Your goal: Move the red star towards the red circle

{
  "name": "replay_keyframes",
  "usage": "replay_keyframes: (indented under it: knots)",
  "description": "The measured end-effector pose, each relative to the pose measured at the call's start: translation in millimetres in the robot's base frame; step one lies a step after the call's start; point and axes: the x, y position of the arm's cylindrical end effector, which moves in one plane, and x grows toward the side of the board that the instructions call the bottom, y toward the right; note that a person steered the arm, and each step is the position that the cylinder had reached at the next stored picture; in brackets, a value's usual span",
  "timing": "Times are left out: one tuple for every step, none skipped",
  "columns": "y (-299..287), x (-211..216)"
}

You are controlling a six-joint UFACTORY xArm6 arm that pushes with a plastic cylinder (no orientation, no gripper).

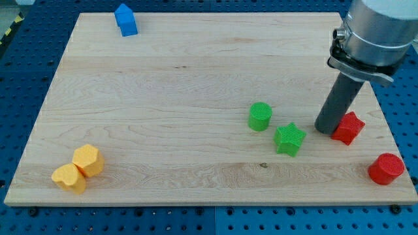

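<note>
The red star (349, 128) lies near the view's right edge of the wooden board. The red circle (386, 169) lies below and to the right of it, near the board's bottom right corner. My tip (326, 129) rests on the board right against the star's left side. The dark rod rises from it to the grey arm head at the view's top right. The rod hides a small part of the star's left edge.
A green star (289, 139) lies just left of my tip, with a green circle (260, 116) further left. Two yellow blocks (87, 160) (69, 177) sit at the bottom left. A blue block (126, 20) sits at the top left.
</note>
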Motion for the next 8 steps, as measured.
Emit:
replay_keyframes:
  knots:
    - [-2, 6]
    - [-18, -7]
    - [-18, -23]
    - [-7, -28]
    - [12, -28]
    - [32, -28]
    - [44, -27]
    - [45, -21]
